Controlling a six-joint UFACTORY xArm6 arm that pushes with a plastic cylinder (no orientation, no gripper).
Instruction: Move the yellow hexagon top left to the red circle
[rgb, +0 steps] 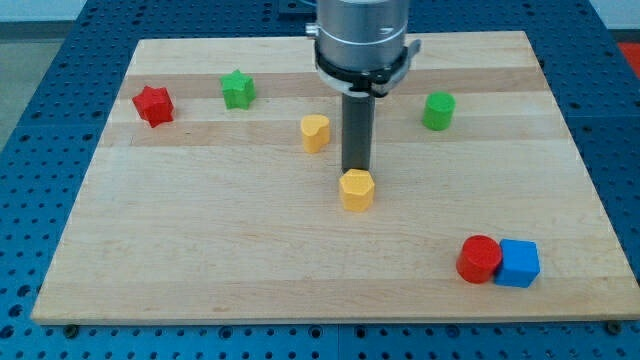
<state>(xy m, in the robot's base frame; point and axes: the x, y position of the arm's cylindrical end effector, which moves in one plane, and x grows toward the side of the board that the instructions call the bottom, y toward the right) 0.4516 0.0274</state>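
Note:
The yellow hexagon (356, 190) lies near the middle of the wooden board (200, 260). My tip (356, 169) stands right at the hexagon's top edge, touching or nearly touching it. The red circle (479, 259) is a short red cylinder near the view's bottom right, well to the right of and below the hexagon. It touches a blue cube (518, 263) on its right.
A yellow heart-shaped block (315, 132) lies up and left of the hexagon. A green star (238, 89) and a red star (153, 105) lie at the view's upper left. A green cylinder (438, 110) lies at the upper right.

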